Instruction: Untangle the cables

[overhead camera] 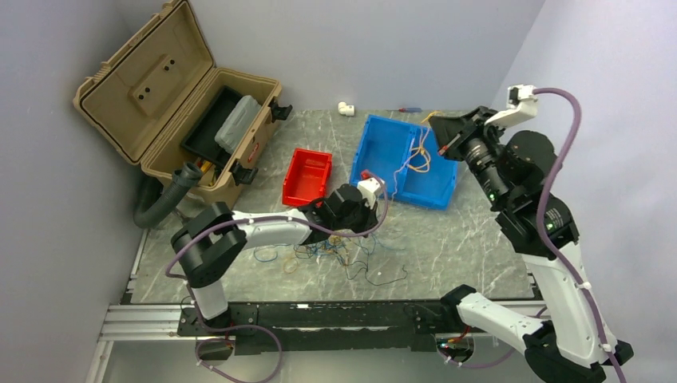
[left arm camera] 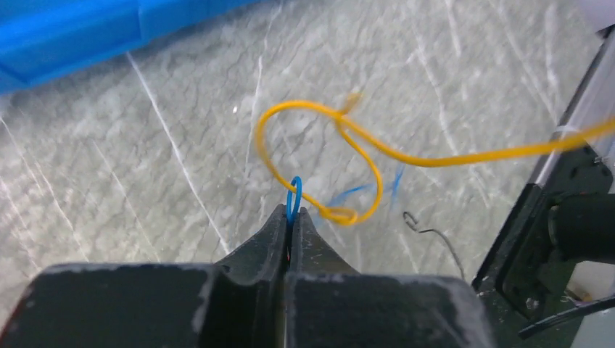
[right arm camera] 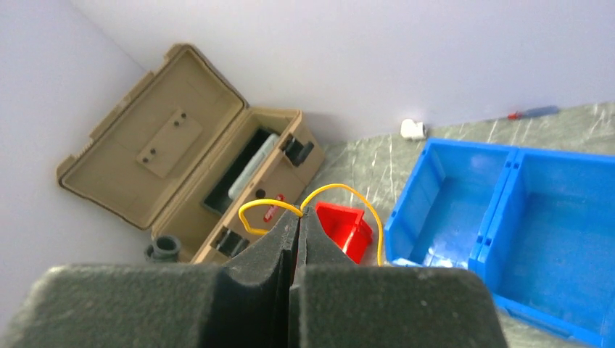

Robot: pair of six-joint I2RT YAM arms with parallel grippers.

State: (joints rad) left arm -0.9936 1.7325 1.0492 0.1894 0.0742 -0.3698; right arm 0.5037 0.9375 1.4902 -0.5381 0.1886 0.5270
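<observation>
A tangle of thin cables (overhead camera: 335,257) in blue, black, orange and tan lies on the marble table in front of the left arm. My left gripper (overhead camera: 339,230) is low over it. In the left wrist view the gripper (left arm camera: 293,212) is shut on a small blue wire loop (left arm camera: 294,190), with a knotted yellow-orange wire (left arm camera: 319,119) and a black wire (left arm camera: 435,235) just beyond. My right gripper (overhead camera: 441,136) is raised over the blue bin. In the right wrist view it (right arm camera: 299,212) is shut on a yellow wire (right arm camera: 348,190) that arches both ways from the tips.
A blue two-part bin (overhead camera: 383,171) stands empty at the back centre, and a red bin (overhead camera: 307,177) stands left of it. An open tan toolbox (overhead camera: 172,104) sits at the back left. A white fitting (overhead camera: 345,107) and a screwdriver (overhead camera: 409,109) lie by the wall.
</observation>
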